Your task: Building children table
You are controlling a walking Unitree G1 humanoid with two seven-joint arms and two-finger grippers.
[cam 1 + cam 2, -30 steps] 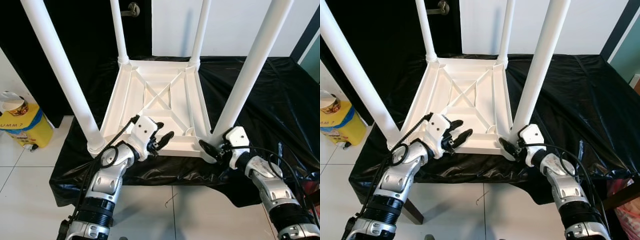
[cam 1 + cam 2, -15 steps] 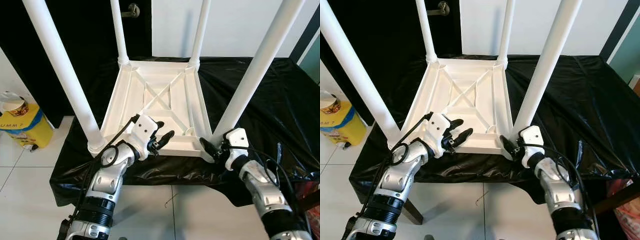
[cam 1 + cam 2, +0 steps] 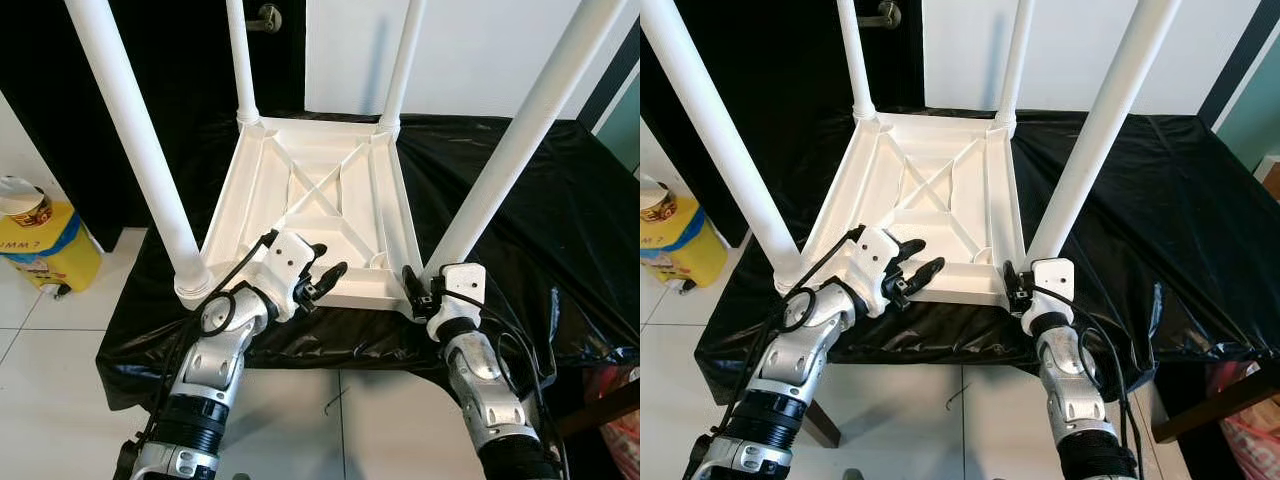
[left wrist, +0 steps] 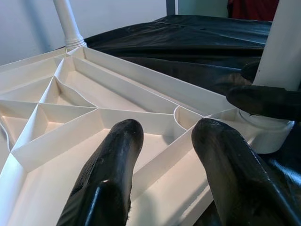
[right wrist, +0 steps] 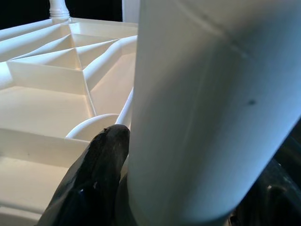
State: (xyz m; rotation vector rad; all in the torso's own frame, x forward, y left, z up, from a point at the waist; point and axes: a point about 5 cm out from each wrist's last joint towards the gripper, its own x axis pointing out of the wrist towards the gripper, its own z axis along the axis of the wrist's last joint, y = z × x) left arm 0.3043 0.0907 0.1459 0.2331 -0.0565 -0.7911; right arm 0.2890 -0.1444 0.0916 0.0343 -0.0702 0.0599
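While the white table [image 3: 315, 195] lies upside down on the black cloth [image 3: 560, 230], its ribbed underside faces up and all four legs stand upward from the corners. The leg that matters now is the near right leg [image 3: 515, 150]: its long axis runs up and slightly outward from its corner socket at the table's near edge. The right gripper [image 3: 418, 296] sits at the very base of that leg, one black finger [image 5: 91, 181] pressed against its side and the other on the far side, so the fingers appear closed around the leg just above the socket. The left gripper [image 3: 322, 280] rests over the near rim of the underside, well to the left of that leg, its two fingers [image 4: 110, 176] spread apart and gripping nothing. The right arm is plainly the nearer one, so any turning or seating of this leg likely falls to it. A yellow bin [image 3: 40, 245] stands on the tiled floor to the left.
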